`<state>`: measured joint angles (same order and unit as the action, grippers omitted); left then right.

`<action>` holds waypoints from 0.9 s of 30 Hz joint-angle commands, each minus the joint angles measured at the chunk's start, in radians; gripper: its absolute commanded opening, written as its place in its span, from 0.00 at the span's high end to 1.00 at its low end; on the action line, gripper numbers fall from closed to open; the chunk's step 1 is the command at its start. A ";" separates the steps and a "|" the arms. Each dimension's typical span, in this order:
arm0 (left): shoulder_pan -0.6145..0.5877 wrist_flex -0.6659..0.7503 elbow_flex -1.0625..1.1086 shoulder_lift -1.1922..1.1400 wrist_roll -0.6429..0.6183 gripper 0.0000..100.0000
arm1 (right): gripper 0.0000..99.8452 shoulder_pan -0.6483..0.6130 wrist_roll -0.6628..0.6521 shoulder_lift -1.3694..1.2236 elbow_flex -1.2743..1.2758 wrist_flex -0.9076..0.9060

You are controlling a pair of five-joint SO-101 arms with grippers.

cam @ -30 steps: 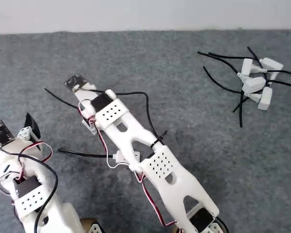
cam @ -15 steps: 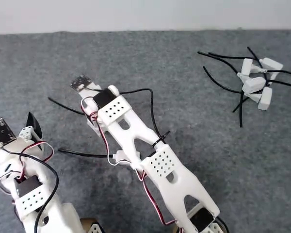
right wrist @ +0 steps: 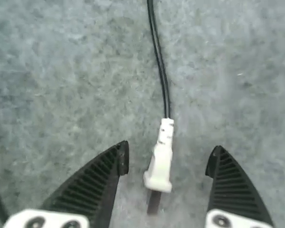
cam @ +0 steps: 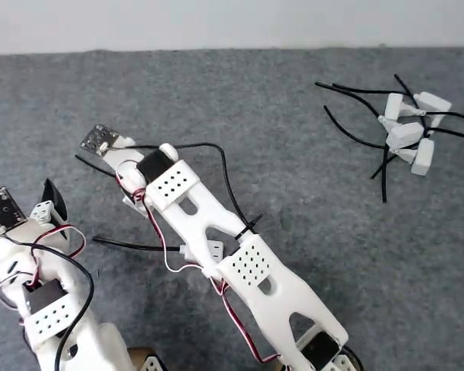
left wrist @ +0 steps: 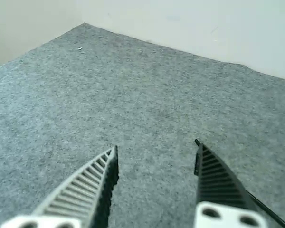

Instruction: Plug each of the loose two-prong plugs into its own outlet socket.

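Grey felt tabletop [cam: 294, 154] — a white plug [right wrist: 157, 173] lies between the right gripper's [right wrist: 170, 148] spread fingers; the left gripper [left wrist: 156, 147] gapes too.

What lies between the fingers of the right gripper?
The right wrist view shows a white plug on its black cord, on the mat between the fingers of the open right gripper, touching neither.

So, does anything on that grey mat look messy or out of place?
Only the heap of white plugs and black cords at the far right of the table: they lie tangled, crossing one another. One more white plug lies apart, between the right gripper's open fingers. Nothing looks spilled or broken.
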<state>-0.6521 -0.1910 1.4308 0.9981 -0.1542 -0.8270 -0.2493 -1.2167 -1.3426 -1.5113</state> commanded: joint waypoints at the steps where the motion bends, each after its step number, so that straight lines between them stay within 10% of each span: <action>1: 0.008 0.031 -0.044 0.011 0.009 0.76 | 0.75 0.005 -0.020 -0.028 -0.055 0.061; 13: 0.008 0.031 -0.044 0.011 0.009 0.76 | 1.00 0.002 -0.020 -0.056 -0.049 0.085; 27: 0.029 0.031 -0.044 0.011 0.020 0.76 | 0.99 -0.010 -0.054 -0.044 -0.101 -0.002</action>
<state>-0.6490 -0.1910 1.4308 0.9981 -0.1542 -0.8178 -0.2585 -1.2904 -1.3686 -1.4454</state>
